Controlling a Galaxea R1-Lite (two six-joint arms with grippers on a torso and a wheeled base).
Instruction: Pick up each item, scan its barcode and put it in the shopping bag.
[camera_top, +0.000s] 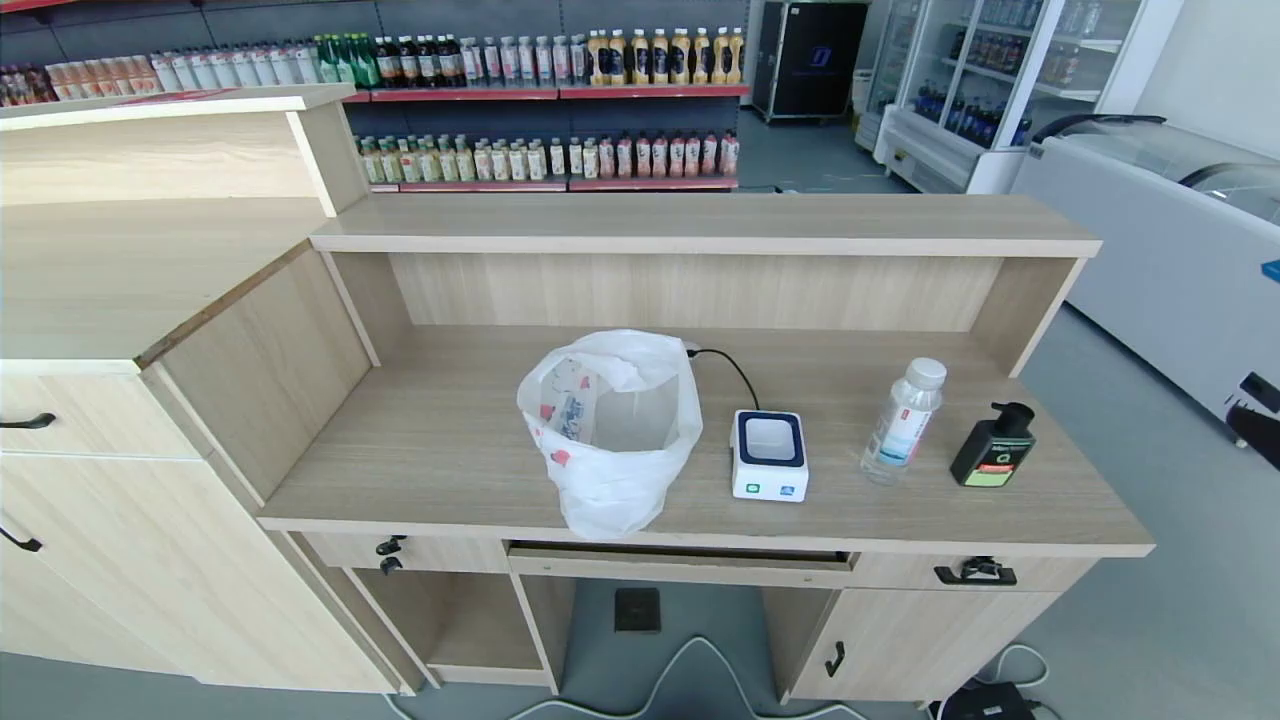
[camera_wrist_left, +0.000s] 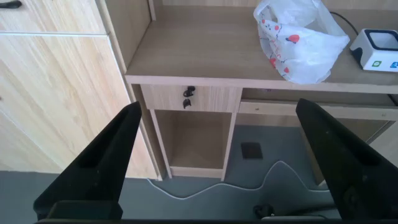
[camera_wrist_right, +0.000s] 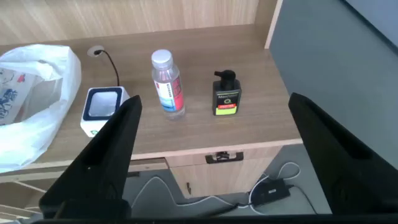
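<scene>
Bottle (camera_top: 903, 420) and dispenser (camera_top: 993, 447), where?
— You see both upright near the table's (camera_top: 440, 450) right edge, scanner (camera_top: 769, 455) and bag (camera_top: 610, 480) toward its middle. Left end effector (camera_wrist_left: 219, 107) and right end effector (camera_wrist_right: 214, 101) hang released, empty.

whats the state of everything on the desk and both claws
shopping bag: standing, mouth open
scanner: flat on desk, cable attached
water bottle: upright, capped, on desk
pump bottle: upright, on desk
left claw: open, holding nothing
right claw: open, holding nothing
</scene>
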